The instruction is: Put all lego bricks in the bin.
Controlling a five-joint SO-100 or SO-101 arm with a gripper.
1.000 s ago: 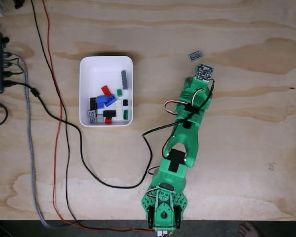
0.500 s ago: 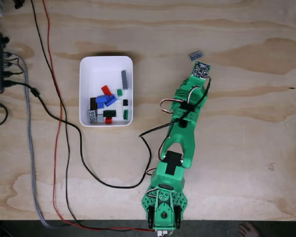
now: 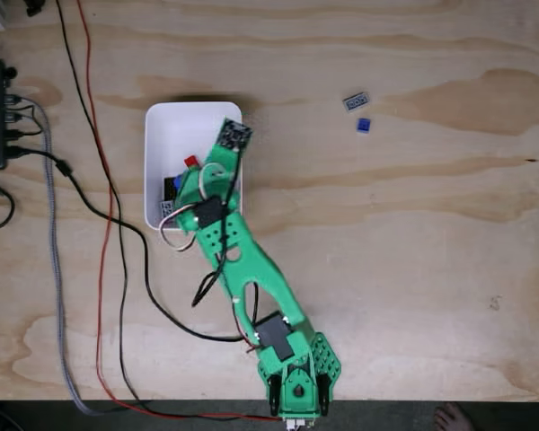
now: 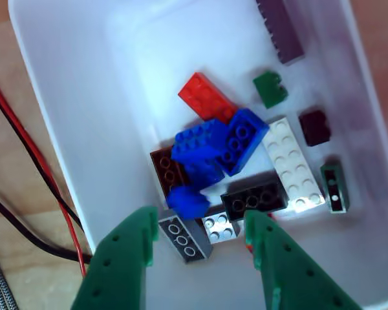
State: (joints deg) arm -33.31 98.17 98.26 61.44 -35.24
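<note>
White bin [image 4: 64,116], green pincer [image 4: 200,242], red, blue, black, white lego bricks [image 4: 233,155]

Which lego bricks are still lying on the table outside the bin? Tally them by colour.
Grey studded plastic plate: 1
Small blue plastic brick: 1
Total: 2, both on the wooden table, right of the white plastic bin in the fixed view.

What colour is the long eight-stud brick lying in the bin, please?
White, clearest in the other view.
</note>
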